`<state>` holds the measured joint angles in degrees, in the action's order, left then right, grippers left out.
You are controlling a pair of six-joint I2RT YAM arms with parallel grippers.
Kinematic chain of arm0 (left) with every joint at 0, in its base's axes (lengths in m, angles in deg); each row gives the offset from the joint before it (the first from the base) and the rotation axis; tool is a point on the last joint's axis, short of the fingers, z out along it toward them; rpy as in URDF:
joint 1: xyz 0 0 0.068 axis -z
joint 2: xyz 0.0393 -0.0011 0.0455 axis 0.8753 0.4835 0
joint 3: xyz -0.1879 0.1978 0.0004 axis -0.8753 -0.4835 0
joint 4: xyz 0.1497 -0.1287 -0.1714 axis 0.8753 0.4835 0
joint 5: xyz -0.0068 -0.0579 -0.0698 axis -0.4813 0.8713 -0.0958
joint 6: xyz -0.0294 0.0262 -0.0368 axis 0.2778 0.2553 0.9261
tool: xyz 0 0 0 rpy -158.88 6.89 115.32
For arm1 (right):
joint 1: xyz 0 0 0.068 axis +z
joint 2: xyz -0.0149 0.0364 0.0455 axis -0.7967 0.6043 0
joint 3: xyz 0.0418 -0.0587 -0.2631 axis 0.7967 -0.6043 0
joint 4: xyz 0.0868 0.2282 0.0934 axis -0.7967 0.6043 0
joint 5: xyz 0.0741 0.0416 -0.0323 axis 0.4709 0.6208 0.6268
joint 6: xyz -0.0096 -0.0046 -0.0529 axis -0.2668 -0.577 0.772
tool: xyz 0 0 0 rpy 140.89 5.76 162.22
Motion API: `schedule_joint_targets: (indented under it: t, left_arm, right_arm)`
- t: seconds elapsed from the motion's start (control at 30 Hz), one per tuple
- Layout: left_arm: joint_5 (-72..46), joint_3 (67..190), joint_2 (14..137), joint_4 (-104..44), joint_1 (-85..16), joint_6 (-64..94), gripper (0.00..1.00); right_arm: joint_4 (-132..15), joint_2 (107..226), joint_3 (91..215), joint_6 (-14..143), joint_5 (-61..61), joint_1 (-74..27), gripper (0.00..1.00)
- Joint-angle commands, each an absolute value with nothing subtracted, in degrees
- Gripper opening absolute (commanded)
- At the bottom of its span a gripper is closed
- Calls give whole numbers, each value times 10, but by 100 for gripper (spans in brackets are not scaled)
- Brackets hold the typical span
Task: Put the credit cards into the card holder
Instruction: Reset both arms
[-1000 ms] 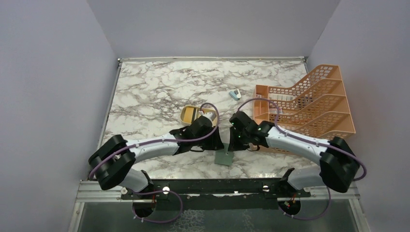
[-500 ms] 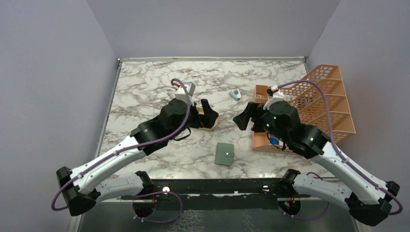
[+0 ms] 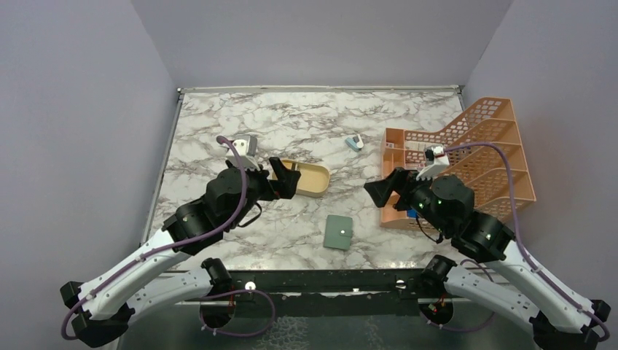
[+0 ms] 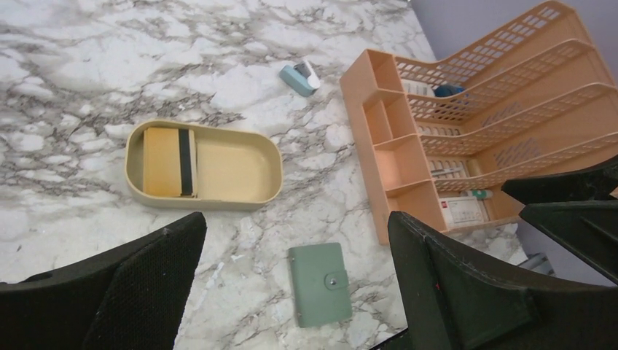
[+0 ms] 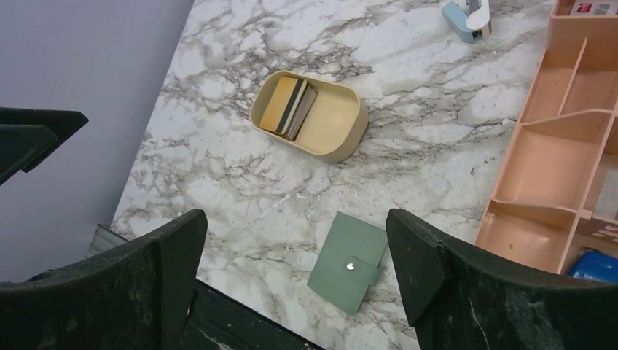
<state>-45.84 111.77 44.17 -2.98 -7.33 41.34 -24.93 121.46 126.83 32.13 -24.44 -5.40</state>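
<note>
**Cards in dish, holder closed**

Your left gripper (image 3: 286, 179) and right gripper (image 3: 377, 194) hang above the marble counter (image 3: 218, 124), both spread wide and empty. The credit cards (image 5: 288, 106) lie stacked in the tan dish (image 5: 342, 138); the card holder (image 5: 348, 261) rests snapped closed nearby.

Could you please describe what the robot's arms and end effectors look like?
The left arm and right arm have white tubular links with bulky black joint housings, and a purple cable loops along each. The left end effector and right end effector are black, with two broad flat fingers.
</note>
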Motion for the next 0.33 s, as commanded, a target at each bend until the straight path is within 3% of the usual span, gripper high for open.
schedule_joint_targets:
  t: [0.0,0.3]
  left_arm:
    - [-483,1073,434,-21,-73,441,99]
    - [-471,1046,445,-35,-73,445,99]
  right_arm:
    - [-293,1213,1238,307,-246,-51,95]
    - [-298,1246,1227,285,-249,-51,95]
